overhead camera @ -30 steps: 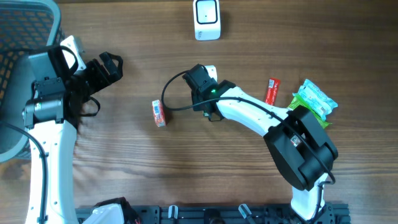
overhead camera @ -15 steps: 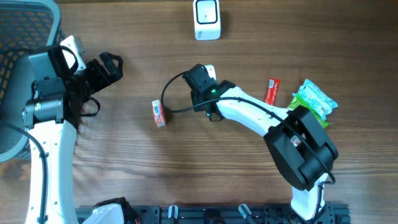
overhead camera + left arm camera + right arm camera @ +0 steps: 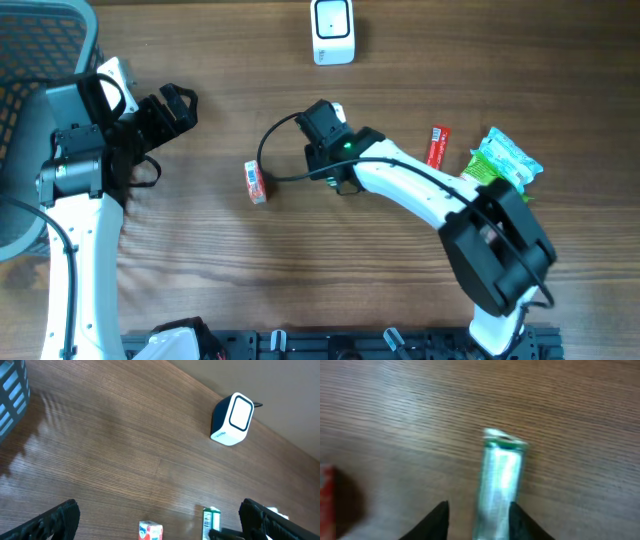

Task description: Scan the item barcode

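Note:
A small green-and-white carton (image 3: 501, 485) lies flat on the wooden table, blurred in the right wrist view. My right gripper (image 3: 477, 510) is low over it, open; the carton sits between the jaws against the right finger, with a gap to the left finger. From overhead only a white corner of this carton (image 3: 339, 112) shows beside the right gripper (image 3: 328, 125). The white scanner (image 3: 332, 31) stands at the table's far edge, seen too in the left wrist view as the scanner (image 3: 231, 419). My left gripper (image 3: 176, 104) hangs wide open and holds nothing, at the far left.
A red-and-white carton (image 3: 255, 182) stands left of the right gripper. A red bar (image 3: 437, 146) and a green snack bag (image 3: 506, 160) lie at the right. A plastic basket (image 3: 40, 60) is on the table at the left. A black cable (image 3: 270, 150) loops off the right wrist.
The right arm's rear links have shifted slightly right and down while its gripper stays over the green-and-white carton. The left arm has not moved.

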